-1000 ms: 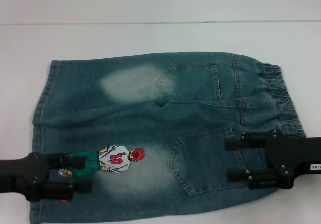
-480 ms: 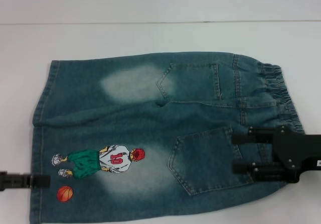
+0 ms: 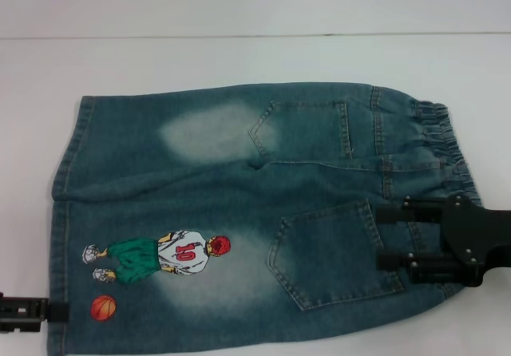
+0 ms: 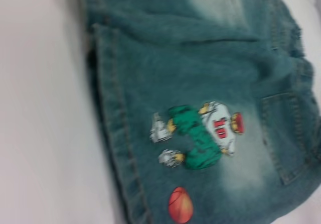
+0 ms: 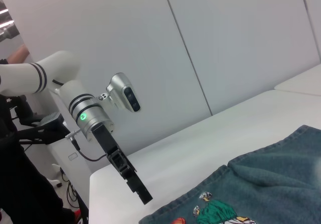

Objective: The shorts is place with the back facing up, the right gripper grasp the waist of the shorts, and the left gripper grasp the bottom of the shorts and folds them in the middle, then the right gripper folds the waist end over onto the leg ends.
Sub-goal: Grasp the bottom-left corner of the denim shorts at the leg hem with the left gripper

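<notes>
**Shorts laid flat, both grippers at opposite ends**

The shorts [image 3: 255,212] are seen spread back-side up on the white bench [image 3: 239,53], with the waist end [image 3: 447,156] turned to the robot's right and the leg ends [image 3: 68,212] to its left. Two back pockets [image 3: 331,252] are shown beside the ruffled band, and a cartoon figure [image 3: 160,259] in a "10" shirt, with a small orange ball [image 3: 104,307] below it, is printed near the hem.

The right gripper [image 3: 382,236] is held over the waist end, its two black fingers [image 3: 407,211] pointed towards the nearer pocket. The jaws are parted, with a clear gap between them, and nothing is gripped; denim is seen through the gap and under the fingers. Whether the fingers touch the cloth cannot be told.

The left gripper [image 3: 62,311] is found at the near corner of the bottom of the shorts [image 4: 118,133], only its tip being shown in the head view, just beside the ball. In the right wrist view the left gripper [image 5: 143,196] is seen hanging at the hem edge on its white arm [image 5: 75,108]. How far its jaws are open cannot be told, and no cloth is seen to be held
</notes>
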You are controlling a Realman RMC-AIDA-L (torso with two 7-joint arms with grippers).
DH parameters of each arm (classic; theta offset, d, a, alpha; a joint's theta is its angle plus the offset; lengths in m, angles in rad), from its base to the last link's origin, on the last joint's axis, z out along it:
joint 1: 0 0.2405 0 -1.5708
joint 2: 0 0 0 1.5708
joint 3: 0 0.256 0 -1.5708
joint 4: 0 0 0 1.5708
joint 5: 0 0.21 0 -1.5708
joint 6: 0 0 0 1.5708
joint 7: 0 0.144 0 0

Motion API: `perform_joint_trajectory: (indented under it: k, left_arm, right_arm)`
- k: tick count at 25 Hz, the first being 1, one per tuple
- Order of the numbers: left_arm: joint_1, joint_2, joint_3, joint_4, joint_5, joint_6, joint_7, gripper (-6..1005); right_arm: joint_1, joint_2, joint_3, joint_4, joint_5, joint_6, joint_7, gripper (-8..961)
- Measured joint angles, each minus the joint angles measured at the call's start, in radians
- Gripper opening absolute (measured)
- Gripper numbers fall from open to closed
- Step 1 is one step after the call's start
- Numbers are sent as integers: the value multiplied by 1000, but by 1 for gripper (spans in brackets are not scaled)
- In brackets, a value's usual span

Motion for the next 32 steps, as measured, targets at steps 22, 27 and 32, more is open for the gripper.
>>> perform_joint_trajectory:
  k: [22, 27, 32]
  left_arm:
    - [-22, -2, 28, -28, 121, -65, -80, 884]
    - [-27, -5, 29, -37, 124, -67, -77, 885]
    - [-37, -9, 47, -55, 125, -70, -77, 885]
  right_arm:
    - [1, -1, 11, 1, 0, 0, -22, 762]
    - [0, -1, 12, 2, 0, 1, -24, 762]
    - [-4, -1, 14, 2, 0, 2, -25, 763]
